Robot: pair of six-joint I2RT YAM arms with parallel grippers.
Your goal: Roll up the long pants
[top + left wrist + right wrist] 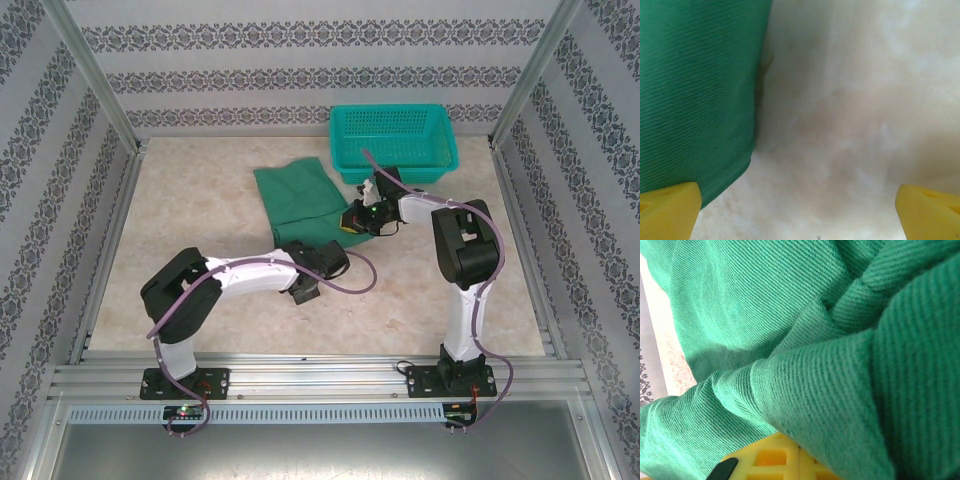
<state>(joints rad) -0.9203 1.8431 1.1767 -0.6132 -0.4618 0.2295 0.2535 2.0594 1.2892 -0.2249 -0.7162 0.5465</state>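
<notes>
The dark green soft cloth long pants are one plain green without print, and close up they show a fine diagonal twill rib. The rectangular plastic mesh basket is teal, its walls a grid of small holes. The smooth tabletop is pale beige with cloudy marbling. The enclosure walls are white with grey-blue bands of floral ornament. The left arm and right arm are white with black joints and purple cables. The left gripper has yellow fingertips, and the right gripper has yellow pads.
</notes>
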